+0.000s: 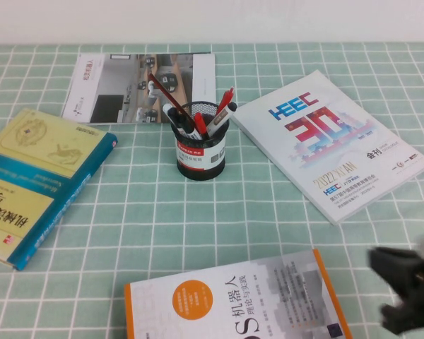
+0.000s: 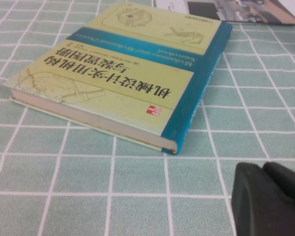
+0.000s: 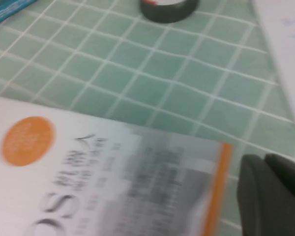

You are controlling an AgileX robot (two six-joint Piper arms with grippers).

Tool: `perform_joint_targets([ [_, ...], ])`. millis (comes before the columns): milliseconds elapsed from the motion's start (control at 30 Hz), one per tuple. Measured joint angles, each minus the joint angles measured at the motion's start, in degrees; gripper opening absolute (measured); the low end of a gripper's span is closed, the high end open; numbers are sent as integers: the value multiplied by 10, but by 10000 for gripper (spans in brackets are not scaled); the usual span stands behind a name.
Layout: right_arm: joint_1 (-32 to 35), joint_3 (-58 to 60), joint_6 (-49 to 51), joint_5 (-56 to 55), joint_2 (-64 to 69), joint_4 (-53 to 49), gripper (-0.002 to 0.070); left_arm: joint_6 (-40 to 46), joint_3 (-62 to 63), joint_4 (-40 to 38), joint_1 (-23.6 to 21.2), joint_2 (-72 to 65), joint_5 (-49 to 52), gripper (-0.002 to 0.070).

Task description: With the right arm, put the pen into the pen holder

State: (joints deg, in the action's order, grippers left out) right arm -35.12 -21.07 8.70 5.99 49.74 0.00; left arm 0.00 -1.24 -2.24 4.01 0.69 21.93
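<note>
The black mesh pen holder with a red-and-white label stands upright at the table's middle; its base also shows in the right wrist view. The thin dark red-brown pen stands in it, leaning out to the far left, among red pens and black-and-white markers. My right gripper is low at the near right, well away from the holder, shut and empty; it also shows in the right wrist view. My left gripper is shut and empty above the cloth, near a book; it is out of the high view.
A yellow-and-teal book lies at the left, and shows in the left wrist view. A brochure lies at the back. A white HEEC booklet lies at the right. An orange-and-white book lies at the near edge, beside my right gripper.
</note>
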Motion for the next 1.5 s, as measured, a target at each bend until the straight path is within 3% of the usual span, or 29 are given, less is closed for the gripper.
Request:
perform_joint_targets([
  [133, 66, 103, 5, -81, -75, 0, -19, 0, 0, 0, 0, 0, 0, -4],
  [267, 153, 182, 6, -95, -190, 0, -19, 0, 0, 0, 0, 0, 0, -4],
  [567, 294, 224, 6, 8, -417, -3, -19, 0, 0, 0, 0, 0, 0, -4],
  [867, 303, 224, 6, 126, -499, -30, -19, 0, 0, 0, 0, 0, 0, -4],
  [1500, 303, 225, 6, 137, -502, -36, -19, 0, 0, 0, 0, 0, 0, -4],
])
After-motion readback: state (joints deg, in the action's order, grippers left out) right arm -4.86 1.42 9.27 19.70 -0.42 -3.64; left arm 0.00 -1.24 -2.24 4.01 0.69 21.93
